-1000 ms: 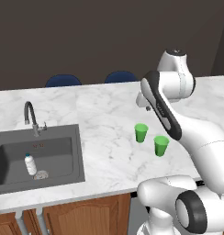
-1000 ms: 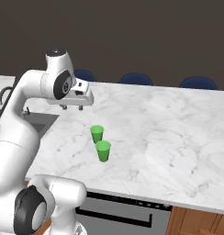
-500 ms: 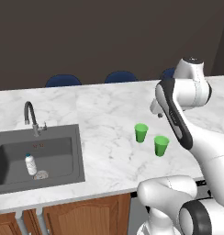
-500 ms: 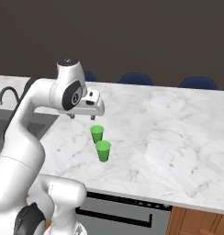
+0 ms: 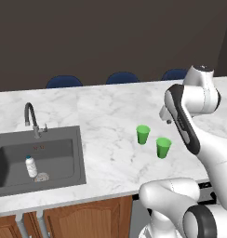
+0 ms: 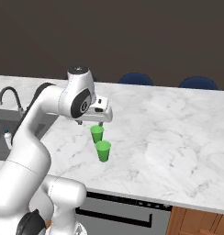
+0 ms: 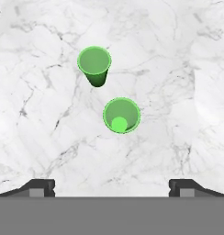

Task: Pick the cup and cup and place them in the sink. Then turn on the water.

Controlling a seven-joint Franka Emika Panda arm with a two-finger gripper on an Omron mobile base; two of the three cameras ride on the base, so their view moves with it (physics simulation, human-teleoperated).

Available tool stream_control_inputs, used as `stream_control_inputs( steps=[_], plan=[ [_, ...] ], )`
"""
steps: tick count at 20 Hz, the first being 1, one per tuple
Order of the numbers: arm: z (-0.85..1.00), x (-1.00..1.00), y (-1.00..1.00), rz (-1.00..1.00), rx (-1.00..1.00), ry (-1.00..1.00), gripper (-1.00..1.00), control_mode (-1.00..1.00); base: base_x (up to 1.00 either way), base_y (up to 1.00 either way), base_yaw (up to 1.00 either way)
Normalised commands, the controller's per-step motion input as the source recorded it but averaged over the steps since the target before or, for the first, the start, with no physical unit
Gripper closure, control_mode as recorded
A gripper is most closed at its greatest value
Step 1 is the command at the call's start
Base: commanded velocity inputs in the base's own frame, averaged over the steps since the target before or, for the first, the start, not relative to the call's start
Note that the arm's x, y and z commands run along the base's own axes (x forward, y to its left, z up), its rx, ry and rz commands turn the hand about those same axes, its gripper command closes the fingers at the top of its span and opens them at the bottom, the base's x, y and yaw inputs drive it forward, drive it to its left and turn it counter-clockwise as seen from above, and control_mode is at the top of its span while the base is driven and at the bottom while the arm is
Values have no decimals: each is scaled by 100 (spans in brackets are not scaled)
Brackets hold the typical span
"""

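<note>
Green cups stand upright, close together on the marble bench, far from the sink; my gripper hangs above, fingers wide apart; I should drop straight over one cup without bumping the other.
</note>
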Motion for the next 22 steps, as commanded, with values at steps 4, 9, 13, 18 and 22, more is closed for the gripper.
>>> stream_control_inputs(
  steps=[4, 9, 13, 18, 22],
  plan=[
    [-41, 0, -27, -3, 0, 0, -100, -100, 0, 0, 0],
    [-52, 0, -27, -2, 0, 0, -100, -100, 0, 0, 0],
    [-47, 0, -16, -2, 0, 0, -100, -100, 0, 0, 0],
    [-33, 1, -2, 0, 0, 0, -100, -100, 0, 0, 0],
    [-26, 4, -4, 0, 0, 0, -100, -100, 0, 0, 0]
  ],
)
